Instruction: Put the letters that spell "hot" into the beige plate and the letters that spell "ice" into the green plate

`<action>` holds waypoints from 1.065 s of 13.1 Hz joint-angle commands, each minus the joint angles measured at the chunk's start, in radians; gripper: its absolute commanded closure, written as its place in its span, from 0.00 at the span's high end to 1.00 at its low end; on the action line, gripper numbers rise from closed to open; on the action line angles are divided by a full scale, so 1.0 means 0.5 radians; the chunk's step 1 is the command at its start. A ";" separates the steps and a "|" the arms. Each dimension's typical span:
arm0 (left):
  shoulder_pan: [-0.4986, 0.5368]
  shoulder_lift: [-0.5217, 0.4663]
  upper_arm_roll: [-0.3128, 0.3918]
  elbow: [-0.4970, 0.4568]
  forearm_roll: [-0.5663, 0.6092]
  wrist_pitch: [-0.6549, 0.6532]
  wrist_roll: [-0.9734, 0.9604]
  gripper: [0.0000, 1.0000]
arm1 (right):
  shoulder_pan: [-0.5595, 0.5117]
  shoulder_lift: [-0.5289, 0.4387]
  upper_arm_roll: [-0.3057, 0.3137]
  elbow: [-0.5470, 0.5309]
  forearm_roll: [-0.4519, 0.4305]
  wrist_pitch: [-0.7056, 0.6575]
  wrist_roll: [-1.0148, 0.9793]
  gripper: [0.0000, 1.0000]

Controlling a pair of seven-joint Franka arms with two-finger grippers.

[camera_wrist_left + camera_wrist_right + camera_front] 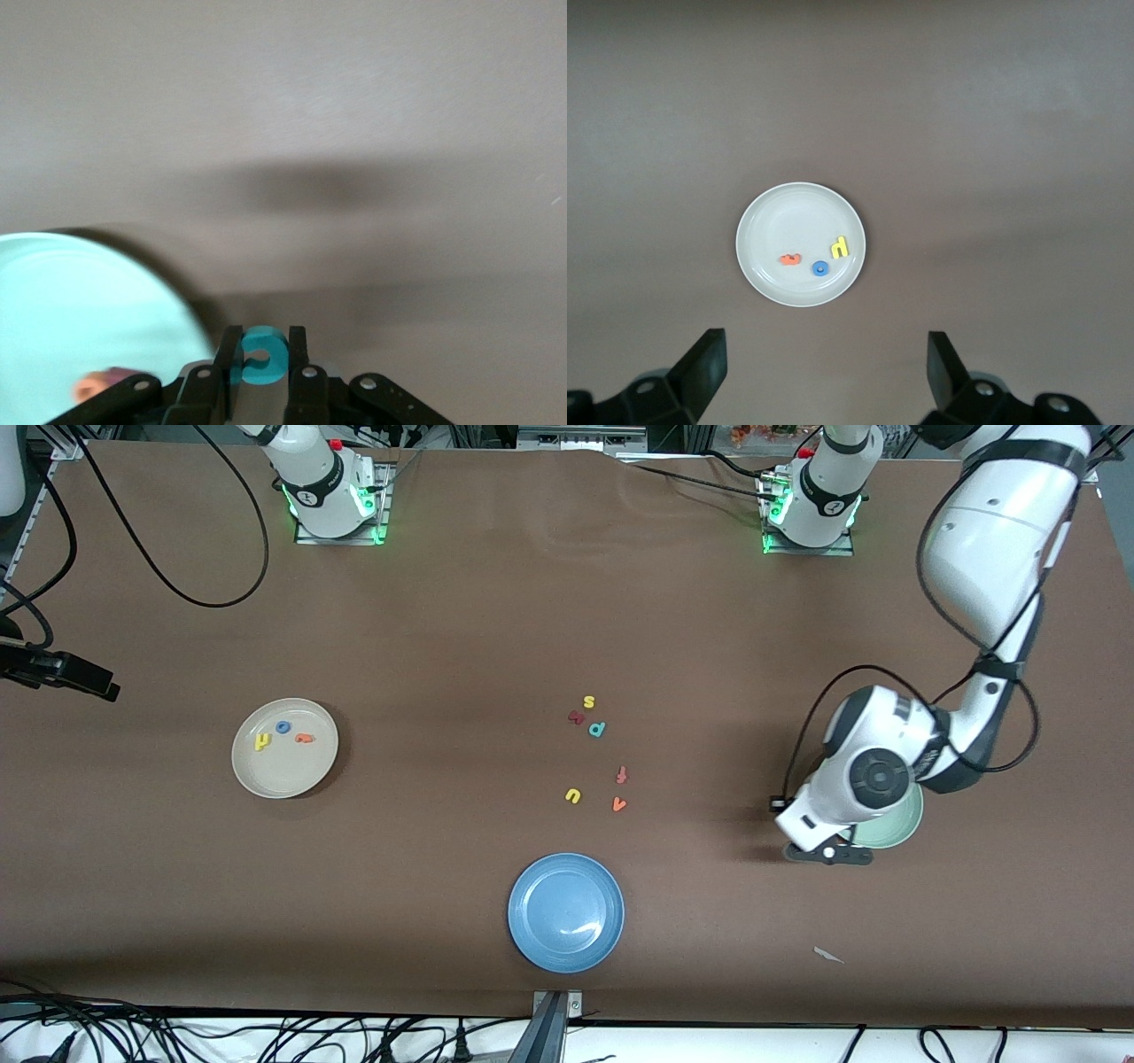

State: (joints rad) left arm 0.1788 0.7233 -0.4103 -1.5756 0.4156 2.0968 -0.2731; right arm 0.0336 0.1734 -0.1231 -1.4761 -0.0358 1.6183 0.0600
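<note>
The left gripper [262, 354], jaws pinched on the teal "c" [263, 356], hangs just off the rim of the green plate [897, 830]. Its wrist view shows the letter clamped upright between the two fingers, over bare table, with the plate's edge just beside it. The drop turns on that small gap: the plate lies to one side of the held letter, not under it, so a short sideways shift over the rim looks needed before the jaws part. An orange blur already lies in that plate, probably the "e" [91, 387]; the red "i" cannot be made out.

The left arm is clearly the one for this plate. The right gripper [826, 365] waits high off to one side of the beige plate [284, 781], at the right arm's end of the table, its fingers spread wide and empty. In the beige plate lie the yellow "h" [262, 740], blue "o" [283, 727] and orange "t" [304, 737], so "hot" looks done.
</note>
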 commanded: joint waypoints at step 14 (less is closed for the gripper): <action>0.373 -0.155 -0.029 -0.113 0.019 -0.027 0.915 1.00 | 0.037 -0.080 0.044 0.059 0.133 -0.043 0.040 1.00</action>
State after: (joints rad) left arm 0.3691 0.6784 -0.4181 -1.6205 0.4165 2.1013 0.2402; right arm 0.0386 0.1226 -0.1112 -1.4319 0.0169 1.6217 0.0703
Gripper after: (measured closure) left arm 0.004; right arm 0.000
